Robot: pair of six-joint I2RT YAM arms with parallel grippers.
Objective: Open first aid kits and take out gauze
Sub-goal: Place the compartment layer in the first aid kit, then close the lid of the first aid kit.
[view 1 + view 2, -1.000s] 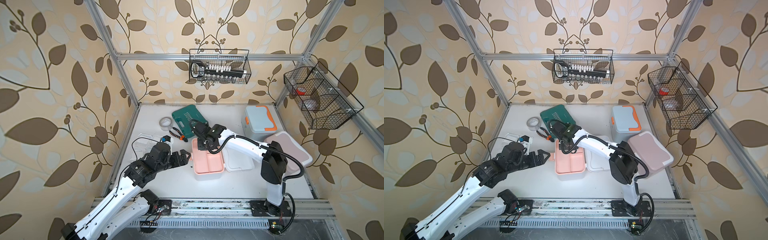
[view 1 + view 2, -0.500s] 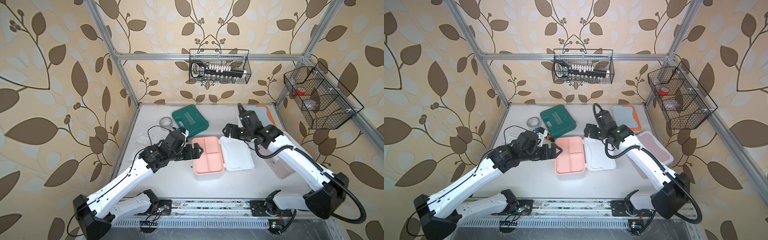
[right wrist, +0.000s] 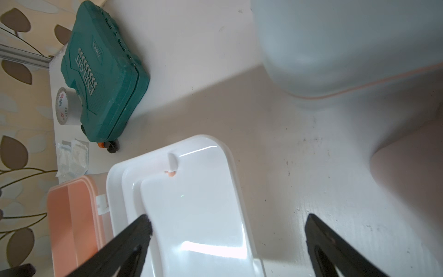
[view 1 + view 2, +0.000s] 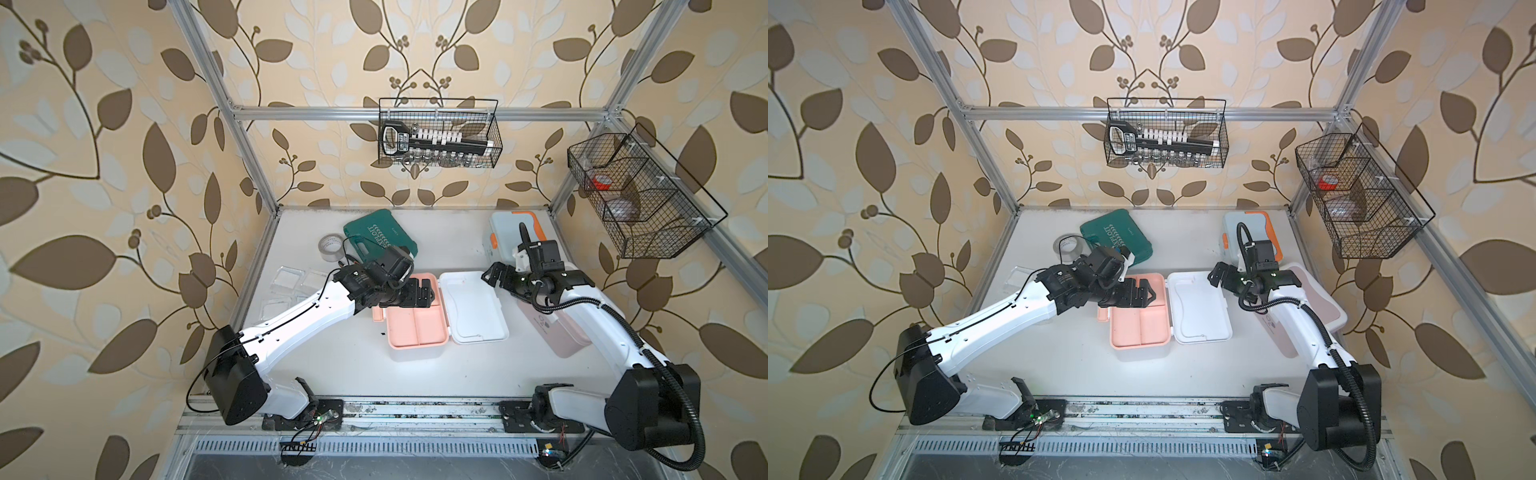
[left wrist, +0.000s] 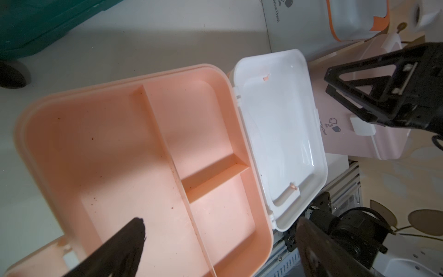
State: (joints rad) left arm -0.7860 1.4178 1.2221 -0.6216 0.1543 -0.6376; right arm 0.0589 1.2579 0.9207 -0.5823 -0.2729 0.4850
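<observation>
1. While both pairs of fingers stand apart and empty, the left fingers (image 4: pixel 427 293) hang over the peach box (image 4: pixel 415 332), which looks bare inside; dipping in could snag its divider (image 5: pixel 165 144).
2. The right fingers (image 4: pixel 493 277) hover by the white lid (image 4: pixel 473 307); the right arm (image 4: pixel 594 316) crosses the shut pink box (image 4: pixel 555 332) at 4 o'clock and could shove it reaching for the blue box (image 4: pixel 503 227) at 12.
3. Gauze packets (image 4: pixel 291 276) lie at the peach box's 9 o'clock; a sweeping left arm (image 4: pixel 307 316) may scatter them.
</observation>
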